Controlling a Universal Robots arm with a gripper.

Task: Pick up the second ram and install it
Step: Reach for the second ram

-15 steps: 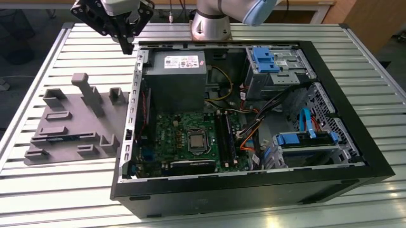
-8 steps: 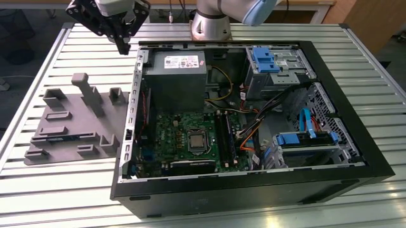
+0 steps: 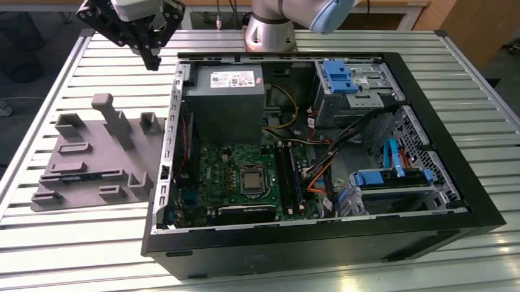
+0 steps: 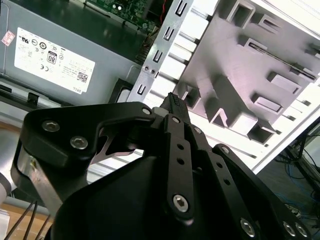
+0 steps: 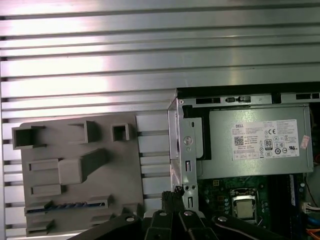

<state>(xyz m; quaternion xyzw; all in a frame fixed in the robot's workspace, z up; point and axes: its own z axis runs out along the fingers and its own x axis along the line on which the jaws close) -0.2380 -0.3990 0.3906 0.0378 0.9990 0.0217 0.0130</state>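
Note:
The second ram is a thin blue-green stick lying on edge in a long slot of the grey holder. In the exterior view the second ram shows as a faint blue strip low on the holder, left of the open computer case. My gripper hangs above the table behind the holder, near the case's back left corner. Its fingers are shut and hold nothing in both wrist views. The motherboard's black memory slots lie inside the case.
A grey power supply fills the case's back left, with the processor socket on the motherboard in front of it. Bright-blue drive brackets and loose cables crowd the exterior view's right. The table is slatted metal.

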